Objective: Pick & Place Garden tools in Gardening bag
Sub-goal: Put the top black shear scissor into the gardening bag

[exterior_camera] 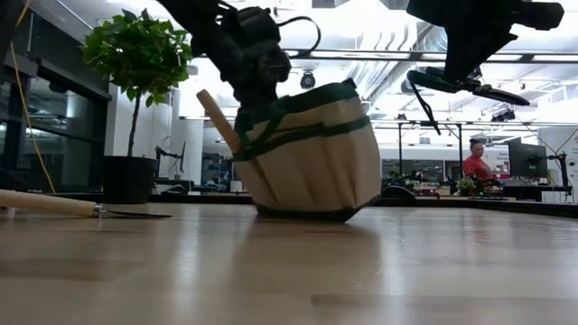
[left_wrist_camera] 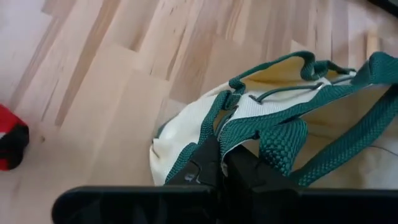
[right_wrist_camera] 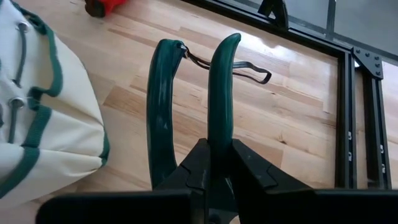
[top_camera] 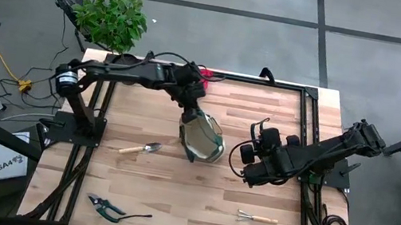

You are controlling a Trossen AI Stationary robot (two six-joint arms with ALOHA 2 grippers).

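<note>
The tan gardening bag (top_camera: pixel 203 138) with green trim stands tilted at the table's middle, its base (exterior_camera: pixel 305 214) on the wood; a wooden handle (exterior_camera: pixel 219 120) sticks out of its side pocket. My left gripper (top_camera: pixel 192 105) is shut on its rim. My right gripper (top_camera: pixel 256 149), just right of the bag, is shut on green-handled pruners (right_wrist_camera: pixel 186 99). A trowel (top_camera: pixel 141 149), a second pair of pruners (top_camera: pixel 106 207) and a mini rake (top_camera: pixel 256 217) lie on the table. The red glove (top_camera: pixel 206 73) lies at the far edge. My left gripper pinches the bag's green-trimmed rim (left_wrist_camera: pixel 231 134) where a woven handle strap joins it, coming from above. The bag hangs tilted below the fingers (exterior_camera: pixel 257 77), its base on the table. My right gripper pinches the pruners between its two fingers, which hide the place of contact. The two green handles (right_wrist_camera: pixel 219 81) stick out ahead of the fingers, a black loop (right_wrist_camera: pixel 249 70) at their ends. The pruners are lifted clear of the table (exterior_camera: pixel 452 83).
A potted plant (top_camera: pixel 110 19) stands on the table's far left corner. A black frame (right_wrist_camera: pixel 348 56) runs along the table's edges. Bare wood lies between the bag and the near edge.
</note>
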